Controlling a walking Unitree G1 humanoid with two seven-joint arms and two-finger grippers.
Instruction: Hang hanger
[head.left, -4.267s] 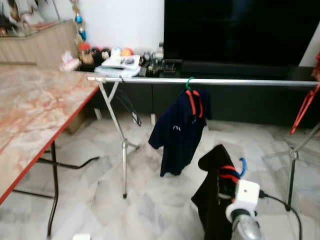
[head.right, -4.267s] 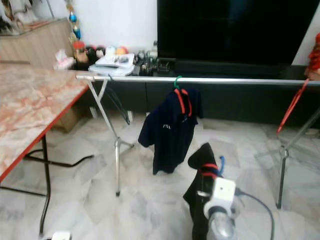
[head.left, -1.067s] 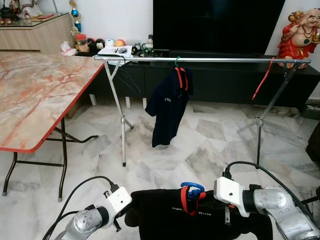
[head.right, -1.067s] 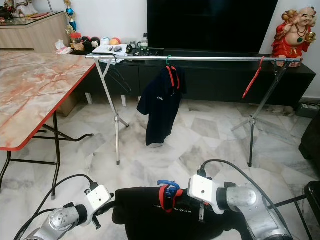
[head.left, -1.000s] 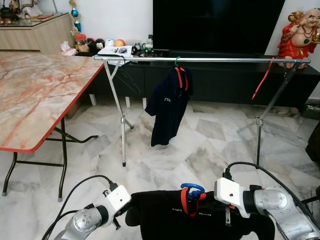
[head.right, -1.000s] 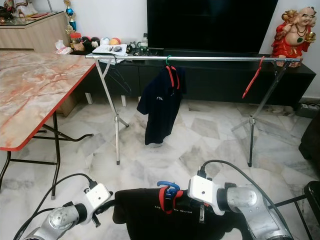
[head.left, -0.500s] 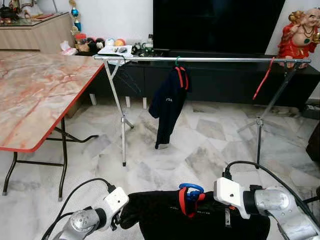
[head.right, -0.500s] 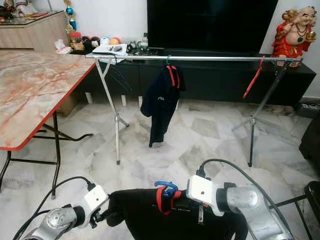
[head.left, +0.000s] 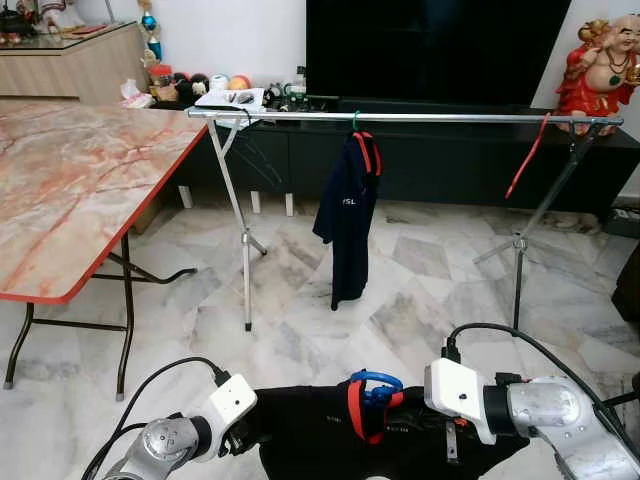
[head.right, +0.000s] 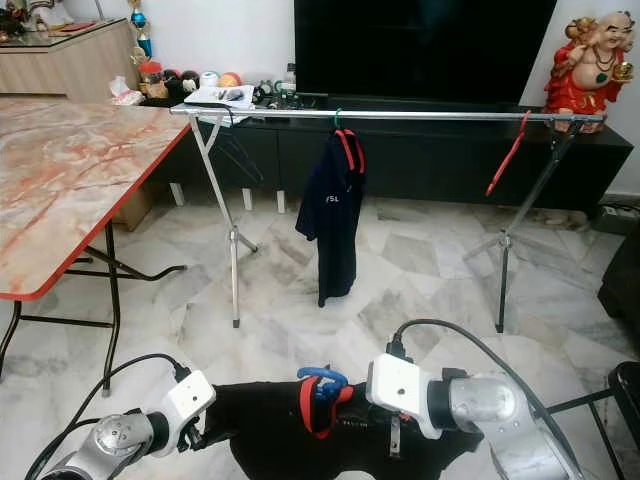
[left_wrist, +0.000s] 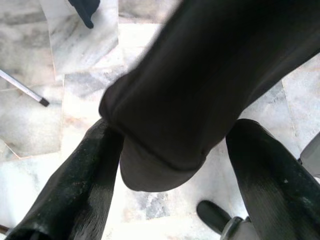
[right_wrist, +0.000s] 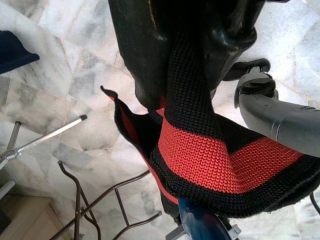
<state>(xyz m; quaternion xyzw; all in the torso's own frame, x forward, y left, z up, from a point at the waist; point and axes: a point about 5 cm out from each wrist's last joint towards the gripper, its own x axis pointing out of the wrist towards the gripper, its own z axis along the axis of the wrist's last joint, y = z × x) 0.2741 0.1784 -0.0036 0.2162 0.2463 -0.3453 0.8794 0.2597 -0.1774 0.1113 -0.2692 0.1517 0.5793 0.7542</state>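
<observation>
Eye views: black shirt on a blue plastic hanger hangs low between both arms. Left wrist view: left pincer spread around the sleeve. Right wrist view: right pincer pinching the red-striped collar.

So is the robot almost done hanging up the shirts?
One navy shirt already hangs on the metal rail. The black shirt on its blue hanger is in hand: the right gripper holds it at the collar, and a sleeve lies between the left gripper fingers. Left: carrying it over and hooking it on.
</observation>
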